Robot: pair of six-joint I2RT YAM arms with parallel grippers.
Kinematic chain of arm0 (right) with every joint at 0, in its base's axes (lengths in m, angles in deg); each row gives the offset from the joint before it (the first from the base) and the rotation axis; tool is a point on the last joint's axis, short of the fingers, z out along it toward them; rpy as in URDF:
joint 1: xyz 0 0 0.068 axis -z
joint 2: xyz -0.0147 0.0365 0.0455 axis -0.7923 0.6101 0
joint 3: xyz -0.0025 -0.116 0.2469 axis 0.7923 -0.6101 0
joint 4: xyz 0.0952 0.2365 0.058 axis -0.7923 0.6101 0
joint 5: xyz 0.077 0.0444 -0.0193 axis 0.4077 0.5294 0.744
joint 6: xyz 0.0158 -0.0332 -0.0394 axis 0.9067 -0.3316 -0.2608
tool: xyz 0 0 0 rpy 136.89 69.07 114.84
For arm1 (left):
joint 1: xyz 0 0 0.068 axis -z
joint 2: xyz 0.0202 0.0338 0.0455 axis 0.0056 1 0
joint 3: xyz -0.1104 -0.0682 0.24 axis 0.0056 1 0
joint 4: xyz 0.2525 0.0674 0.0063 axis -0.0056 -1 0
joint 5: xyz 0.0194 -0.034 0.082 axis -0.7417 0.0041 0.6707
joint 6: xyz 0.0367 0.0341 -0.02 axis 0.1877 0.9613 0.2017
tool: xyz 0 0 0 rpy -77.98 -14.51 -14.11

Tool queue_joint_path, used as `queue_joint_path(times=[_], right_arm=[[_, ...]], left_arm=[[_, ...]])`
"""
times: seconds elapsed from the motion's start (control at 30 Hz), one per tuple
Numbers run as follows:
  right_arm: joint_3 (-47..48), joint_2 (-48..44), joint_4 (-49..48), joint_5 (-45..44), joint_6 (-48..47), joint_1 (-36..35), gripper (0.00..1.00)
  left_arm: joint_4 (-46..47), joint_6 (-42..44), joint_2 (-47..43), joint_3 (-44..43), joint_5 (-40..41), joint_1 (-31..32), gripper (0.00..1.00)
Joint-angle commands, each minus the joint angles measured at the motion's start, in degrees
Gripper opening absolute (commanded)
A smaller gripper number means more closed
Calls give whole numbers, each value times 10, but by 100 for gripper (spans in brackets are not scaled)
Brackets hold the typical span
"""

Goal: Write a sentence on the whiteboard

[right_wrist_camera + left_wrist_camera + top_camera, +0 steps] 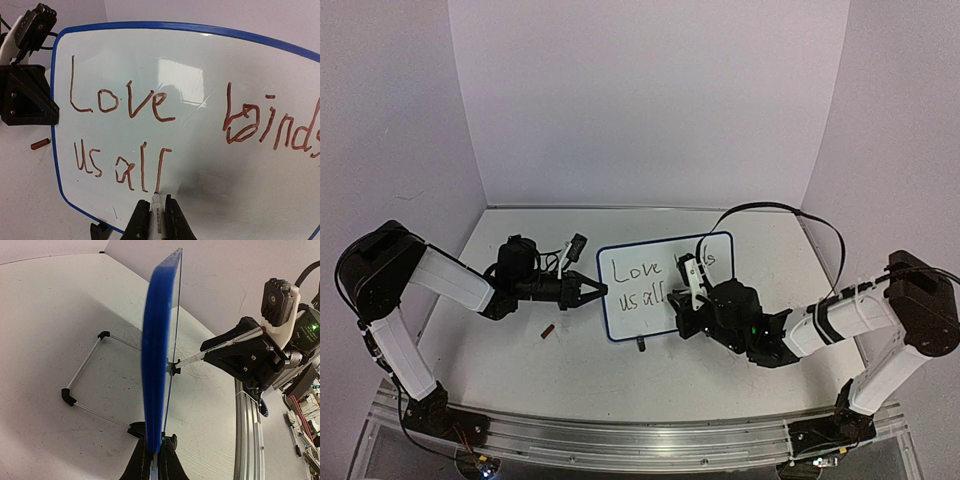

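The whiteboard (660,300), blue-rimmed, stands tilted on the table. My left gripper (157,452) is shut on its left rim (159,355), which shows edge-on in the left wrist view. The sentence (125,102) is in red-brown marker; it reads "Love binds" above "us all". My right gripper (157,205) is shut on a marker (156,215). The marker's tip touches the board at the foot of the last "l" (161,170). In the top view the right gripper (692,292) covers the board's right half and part of the lettering.
A small red marker cap (548,329) lies on the table left of the board's lower corner. The board's wire stand with black feet (85,369) reaches out behind it. An aluminium rail (640,445) runs along the near edge. White walls enclose the table.
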Motion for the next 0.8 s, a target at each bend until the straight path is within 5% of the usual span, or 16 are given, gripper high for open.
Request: queue_joint_path(times=[0.0, 0.17, 0.37, 0.77], right_arm=[[-7, 11, 10, -23, 14, 2, 0], [-10, -18, 12, -46, 1, 2, 0], [-44, -55, -34, 44, -28, 2, 0], [-21, -23, -37, -13, -25, 5, 0]], left_arm=[[17, 12, -24, 1, 5, -2, 0], [16, 13, -24, 1, 6, -2, 0], [17, 12, -22, 2, 6, -2, 0], [16, 11, -22, 1, 7, -3, 0]])
